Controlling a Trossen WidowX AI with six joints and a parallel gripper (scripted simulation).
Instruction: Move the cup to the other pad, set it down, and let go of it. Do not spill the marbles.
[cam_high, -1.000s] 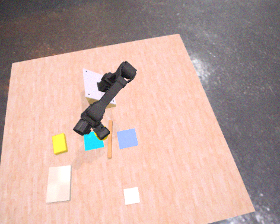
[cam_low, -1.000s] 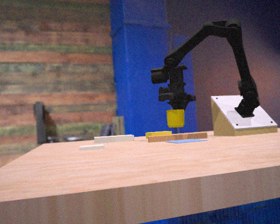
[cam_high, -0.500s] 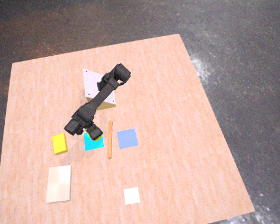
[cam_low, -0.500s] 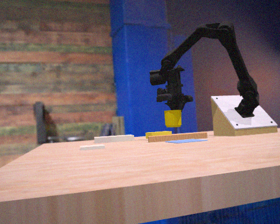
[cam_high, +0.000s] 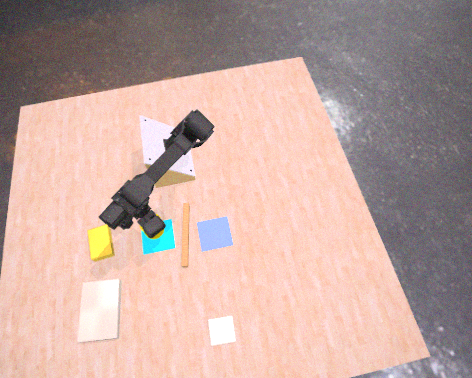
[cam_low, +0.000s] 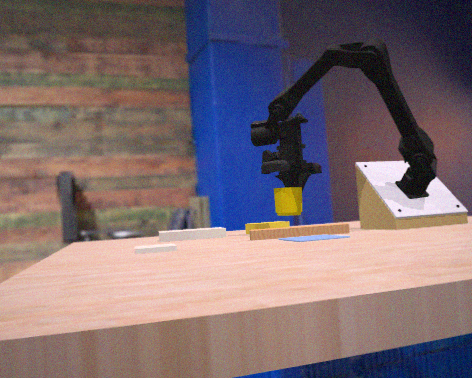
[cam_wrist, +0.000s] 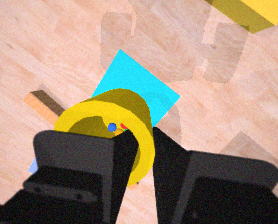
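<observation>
The yellow cup (cam_high: 158, 237) (cam_low: 288, 201) (cam_wrist: 146, 156) hangs upright in the air, well above the table. My gripper (cam_low: 295, 185) (cam_wrist: 146, 130) is shut on its wall, one finger inside and one outside. Blue and red marbles and part of an orange one show inside the cup in the wrist view; the fingers hide the rest. The cyan pad (cam_high: 166, 246) (cam_wrist: 120, 70) lies below the cup; in the exterior view it is hidden. The blue pad (cam_high: 215, 234) (cam_low: 315, 238) lies bare across the wooden strip.
The wooden strip (cam_high: 185, 235) (cam_low: 300, 231) (cam_wrist: 45, 106) stands between the pads. A yellow block (cam_high: 100, 242) (cam_low: 267, 227) lies beyond the cyan pad. A cream slab (cam_high: 100, 310) (cam_low: 192, 234) and a white tile (cam_high: 221, 330) (cam_low: 155, 248) lie farther off. A sloped block (cam_high: 155, 140) (cam_low: 380, 182) is near the arm's base.
</observation>
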